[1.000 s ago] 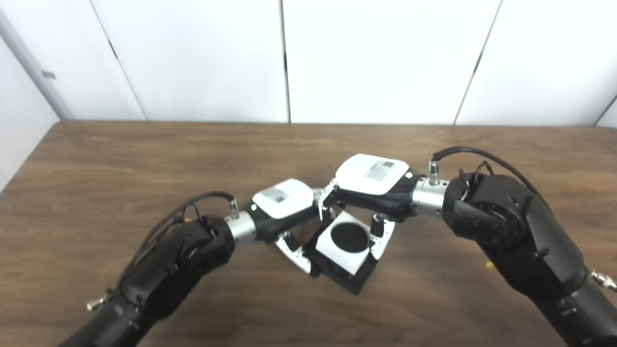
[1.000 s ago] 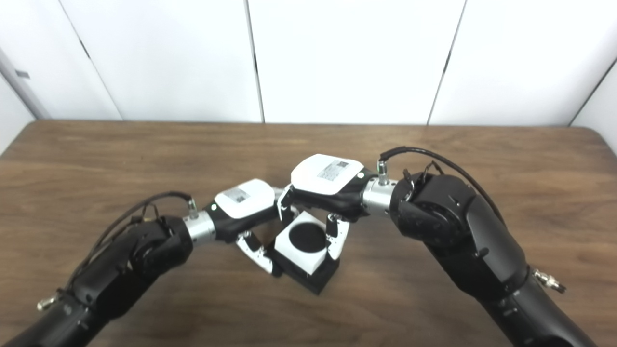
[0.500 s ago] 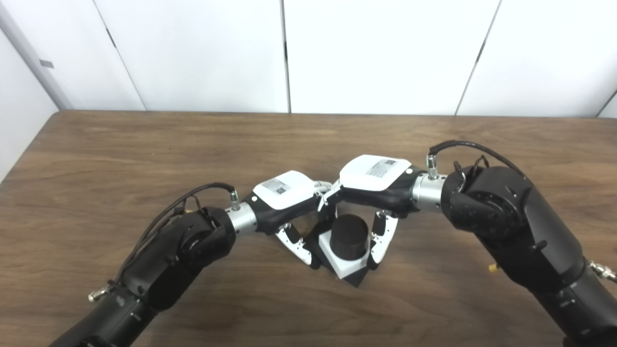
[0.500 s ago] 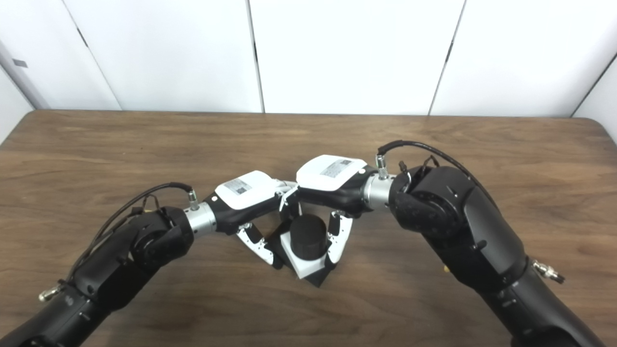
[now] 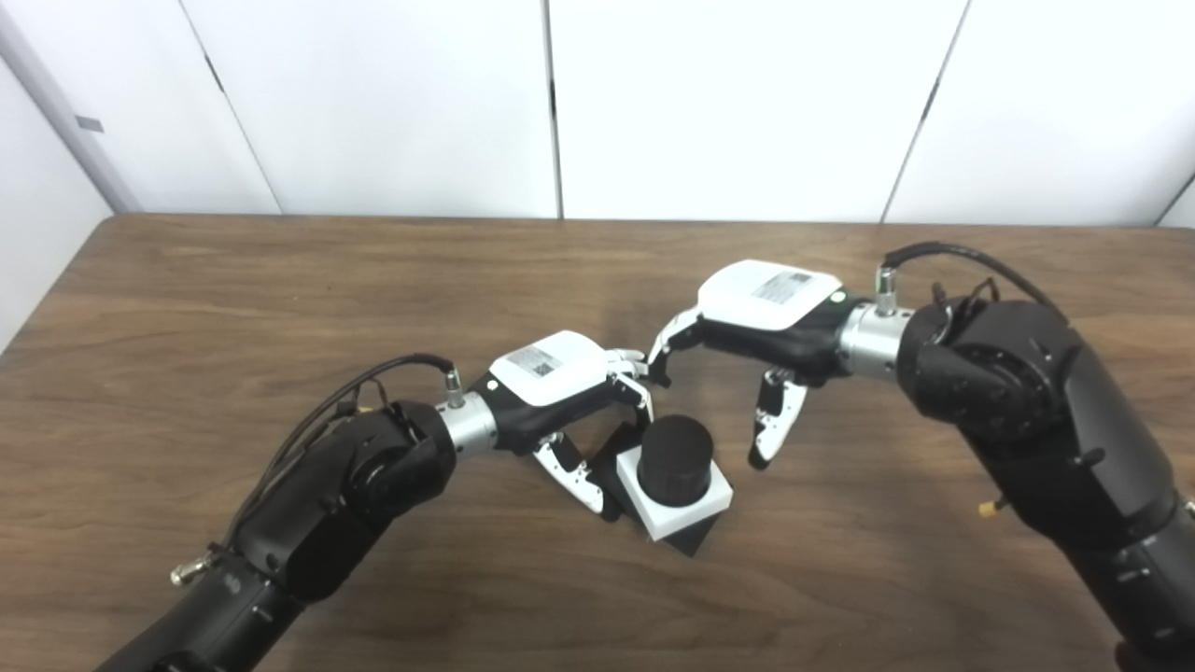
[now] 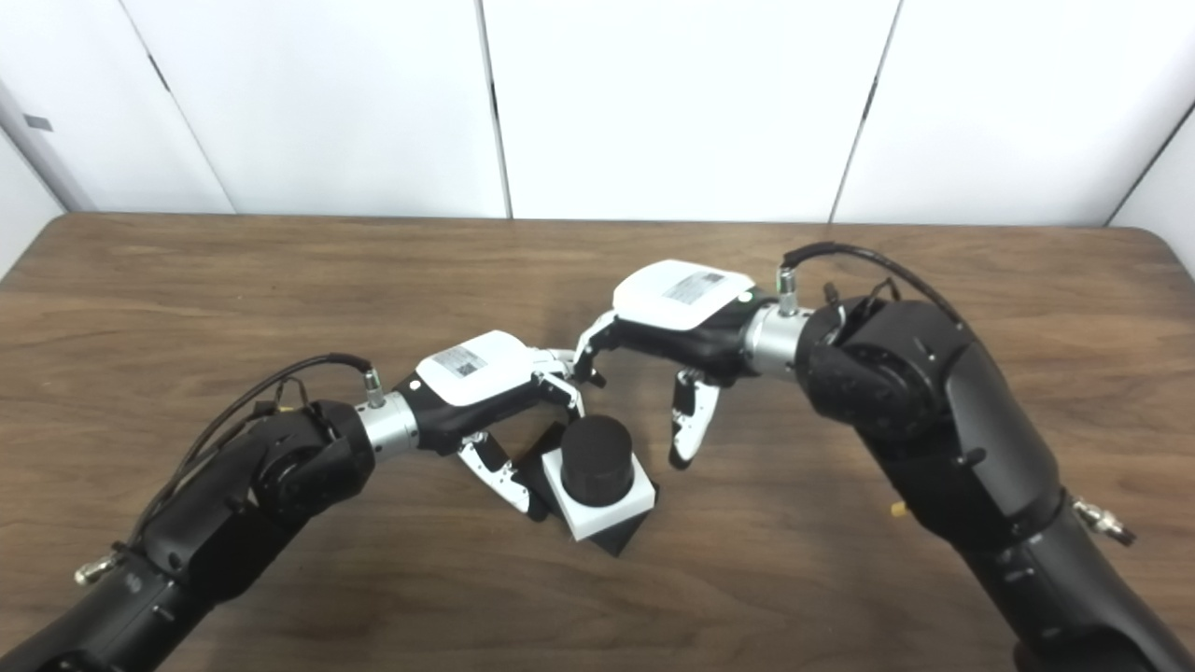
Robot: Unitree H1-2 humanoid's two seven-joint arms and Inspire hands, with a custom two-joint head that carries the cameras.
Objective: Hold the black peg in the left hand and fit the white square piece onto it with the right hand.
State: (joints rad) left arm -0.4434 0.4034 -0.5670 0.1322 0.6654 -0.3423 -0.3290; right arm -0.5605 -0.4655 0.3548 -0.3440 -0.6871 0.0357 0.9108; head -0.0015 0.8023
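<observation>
The black peg (image 5: 674, 455) stands upright on its square black base (image 5: 692, 539), which rests on the table near the middle. The white square piece (image 5: 692, 502) sits around the peg, low down against the base. My left hand (image 5: 556, 384) grips the base from the left, its thumb (image 5: 576, 478) at the near-left edge and its fingers (image 5: 633, 385) behind the peg. My right hand (image 6: 674, 319) hovers to the right of the peg, open, its thumb (image 6: 686, 431) hanging clear of the white piece.
The wooden table (image 5: 233, 299) stretches wide on both sides and ends at white wall panels (image 5: 728, 103) behind. A small yellow bit (image 5: 984, 510) sticks out from my right forearm (image 5: 1046, 420).
The white square piece went down over the peg, which now stands up through it. My right hand then let go and drew back up and to the right. The camera tilted slightly.
</observation>
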